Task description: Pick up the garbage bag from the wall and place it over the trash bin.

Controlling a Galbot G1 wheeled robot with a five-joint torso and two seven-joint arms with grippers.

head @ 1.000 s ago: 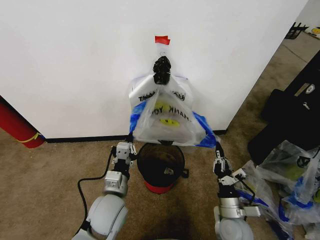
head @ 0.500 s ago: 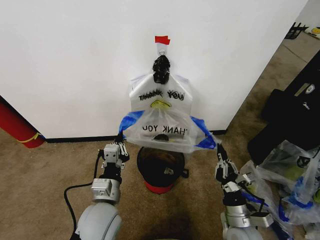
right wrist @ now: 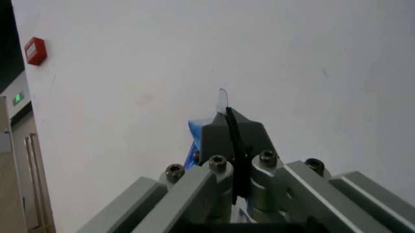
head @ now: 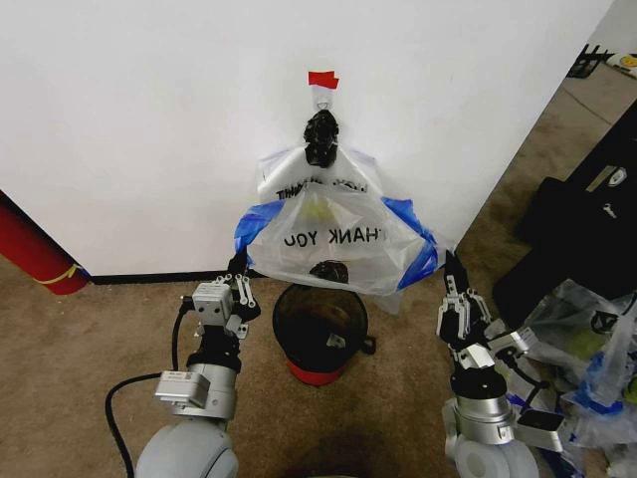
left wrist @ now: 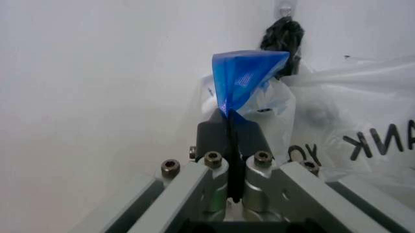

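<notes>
Head view: we have the thin translucent-white garbage bag with blue patches (head: 333, 244) at frame centre, above the black wire-mesh trash bin (head: 320, 324). Left gripper (head: 239, 277) and right gripper (head: 453, 283) each pinch a blue corner, jaws closed. Step in hand, we judge: spreading the mouth. Next: lower it evenly over the rim.
</notes>
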